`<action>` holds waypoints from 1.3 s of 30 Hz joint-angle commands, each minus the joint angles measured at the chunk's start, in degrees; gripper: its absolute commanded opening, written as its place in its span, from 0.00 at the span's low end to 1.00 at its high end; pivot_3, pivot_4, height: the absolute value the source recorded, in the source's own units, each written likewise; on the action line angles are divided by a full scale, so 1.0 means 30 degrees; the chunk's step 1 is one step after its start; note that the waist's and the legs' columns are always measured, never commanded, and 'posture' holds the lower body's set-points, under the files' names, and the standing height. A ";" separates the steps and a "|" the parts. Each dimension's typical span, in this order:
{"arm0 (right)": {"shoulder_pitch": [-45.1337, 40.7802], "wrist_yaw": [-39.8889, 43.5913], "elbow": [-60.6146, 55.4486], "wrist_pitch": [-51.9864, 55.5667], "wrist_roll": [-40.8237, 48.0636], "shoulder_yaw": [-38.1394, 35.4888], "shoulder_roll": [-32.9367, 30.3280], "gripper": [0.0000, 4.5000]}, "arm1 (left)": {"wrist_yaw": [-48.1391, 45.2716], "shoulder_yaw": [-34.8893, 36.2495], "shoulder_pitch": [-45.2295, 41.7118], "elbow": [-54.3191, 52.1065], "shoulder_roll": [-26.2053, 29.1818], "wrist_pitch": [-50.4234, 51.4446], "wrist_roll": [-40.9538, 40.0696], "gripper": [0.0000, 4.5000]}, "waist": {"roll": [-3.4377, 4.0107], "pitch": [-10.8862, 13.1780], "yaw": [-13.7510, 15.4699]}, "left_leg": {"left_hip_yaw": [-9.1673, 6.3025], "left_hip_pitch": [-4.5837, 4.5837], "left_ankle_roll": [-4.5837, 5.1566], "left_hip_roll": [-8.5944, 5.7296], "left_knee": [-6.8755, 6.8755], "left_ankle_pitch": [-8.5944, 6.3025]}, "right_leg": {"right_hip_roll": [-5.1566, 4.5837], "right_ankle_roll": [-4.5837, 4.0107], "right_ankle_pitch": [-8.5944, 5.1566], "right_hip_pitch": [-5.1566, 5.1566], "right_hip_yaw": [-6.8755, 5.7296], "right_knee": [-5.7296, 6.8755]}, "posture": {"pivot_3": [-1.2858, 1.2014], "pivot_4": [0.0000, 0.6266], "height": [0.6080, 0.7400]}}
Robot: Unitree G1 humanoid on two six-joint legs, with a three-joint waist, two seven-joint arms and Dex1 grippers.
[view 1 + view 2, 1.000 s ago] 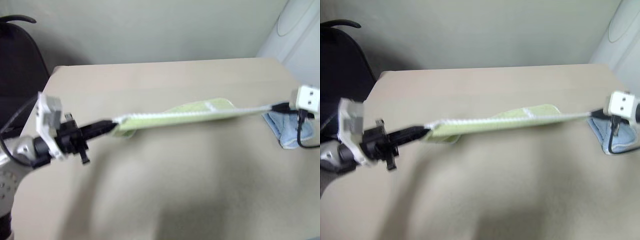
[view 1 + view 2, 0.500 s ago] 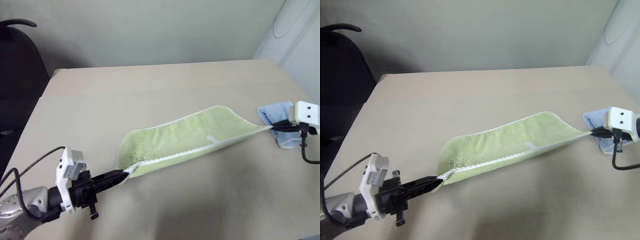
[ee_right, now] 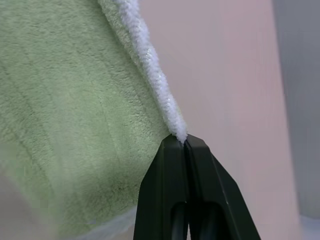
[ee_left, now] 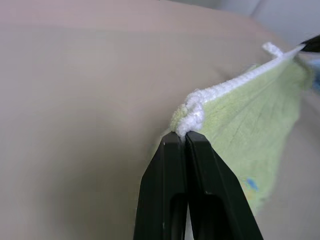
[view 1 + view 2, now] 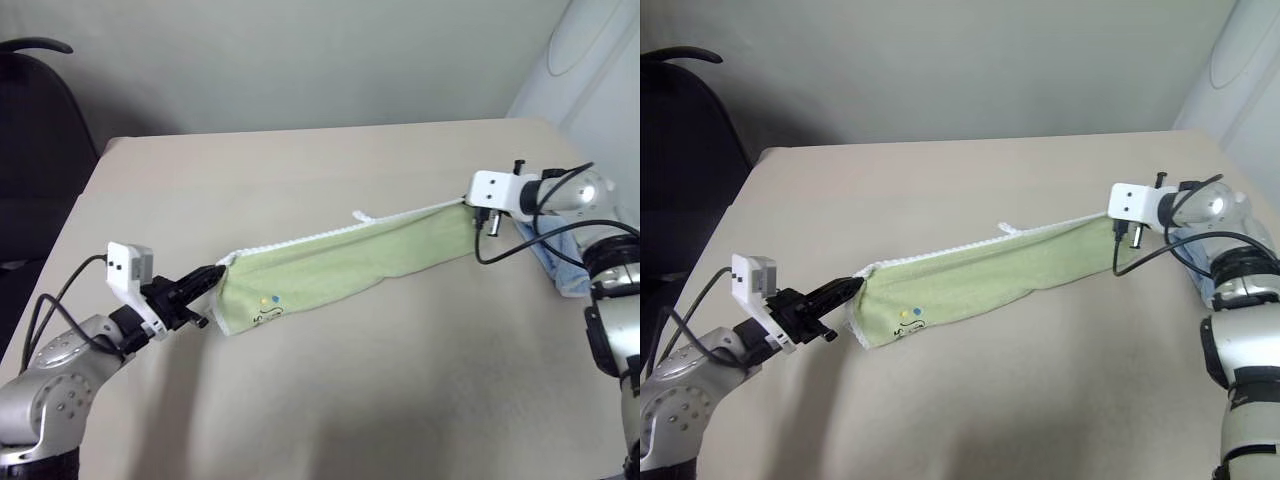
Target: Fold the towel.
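The light green towel (image 5: 345,262) hangs stretched above the table, its white stitched edge on top and a small dark mark with coloured dots (image 5: 266,305) near its lower left corner. My left gripper (image 5: 215,273) is shut on the towel's left top corner (image 4: 189,120). At the other end my right gripper (image 5: 468,203) is shut on the right top corner (image 3: 176,131). The cloth droops between them, and its lower edge hangs close to the tabletop; whether it touches I cannot tell.
A smaller light blue cloth (image 5: 556,262) lies at the table's right edge, behind my right arm. The beige table (image 5: 300,180) spreads wide behind and in front of the towel. A dark chair (image 5: 35,120) stands off the table's left side.
My right gripper has carried its corner left and away from me. My left gripper has drawn its corner down and farther off. The towel now hangs on edge instead of lying slanted open.
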 commanded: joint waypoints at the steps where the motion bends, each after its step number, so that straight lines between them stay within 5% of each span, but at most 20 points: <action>1: -0.0682 -0.2004 0.1264 -0.0102 -0.1381 0.0725 0.0050 0.00 | -0.0413 -0.0808 -0.0219 0.0876 0.0406 -0.1187 0.1884 0.01 | 0.0000 0.0000 0.0018 | -0.0004 -0.0017 -0.0028 0.0000 0.0000 0.0016 | -0.0001 -0.0006 0.0003 -0.0019 -0.0001 0.0004 | 0.52 0.24 1.00; 5: -0.0805 -0.3217 0.1954 -0.0203 -0.2072 0.1106 0.0600 0.00 | -0.0755 -0.1900 -0.0686 0.1869 0.0405 -0.2006 0.3300 0.01 | 0.0000 0.0000 0.0013 | 0.0003 -0.0062 -0.0153 0.0000 -0.0008 0.0087 | -0.0007 -0.0016 0.0008 -0.0064 0.0002 0.0009 | 0.52 0.24 1.00; 8: -0.0865 -0.4597 0.2205 -0.0123 -0.2550 0.1231 0.0588 0.15 | -0.0879 -0.2235 -0.0989 0.2279 0.0194 -0.2314 0.3728 0.17 | 0.0000 0.0000 0.0019 | 0.0006 -0.0103 -0.0155 0.0002 -0.0009 0.0089 | -0.0011 -0.0029 0.0016 -0.0103 0.0002 0.0012 | 0.52 0.24 1.00; 19: -0.0318 -0.7118 0.1700 -0.1254 -0.1886 0.0137 -0.0963 0.99 | 0.0048 -0.1304 -0.0129 0.1932 -0.0140 -0.2561 0.4853 1.00 | 0.0000 0.0000 0.0025 | 0.0011 -0.0185 -0.0168 0.0005 -0.0014 0.0097 | -0.0018 -0.0039 0.0022 -0.0194 0.0003 0.0024 | 0.52 0.24 1.00; 26: 0.2150 -0.3483 -0.0374 0.2396 0.5471 -0.6225 -0.1234 0.99 | 0.2946 0.1202 -0.0494 0.2056 -0.0857 -0.3834 0.5805 1.00 | -0.0020 -0.0011 0.0080 | 0.0024 -0.0192 -0.0189 0.0010 -0.0018 0.0110 | -0.0012 -0.0041 0.0022 -0.0193 0.0004 0.0022 | 0.52 0.24 1.00; 30: 0.5903 -0.0527 -0.7201 1.1945 1.1533 -1.0032 -0.0161 0.99 | 0.2699 0.0701 -0.1166 0.0061 -0.1211 -0.4257 0.5365 1.00 | -0.0040 -0.0023 0.0117 | 0.0037 -0.0191 -0.0232 0.0010 -0.0012 0.0135 | 0.0001 -0.0042 0.0021 -0.0184 0.0012 0.0013 | 0.52 0.24 1.00; 35: 0.8699 -0.3762 -1.2888 2.2053 1.6830 -1.4542 0.1245 0.99 | 0.0900 -0.1690 -0.0755 -0.1962 -0.1275 -0.4700 0.5622 1.00 | -0.0029 -0.0017 0.0109 | 0.0051 -0.0185 -0.0243 0.0005 -0.0007 0.0142 | 0.0014 -0.0045 0.0018 -0.0199 0.0030 0.0020 | 0.52 0.24 1.00; 39: 0.9978 -0.6607 -1.5312 2.5990 1.9050 -1.7015 0.2477 0.99 | 0.0191 -0.3280 -0.0871 -0.3048 -0.1473 -0.4711 0.5527 1.00 | -0.0033 -0.0019 0.0083 | 0.0036 -0.0169 -0.0239 0.0006 0.0003 0.0140 | 0.0022 -0.0042 0.0016 -0.0186 0.0025 0.0021 | 0.52 0.24 1.00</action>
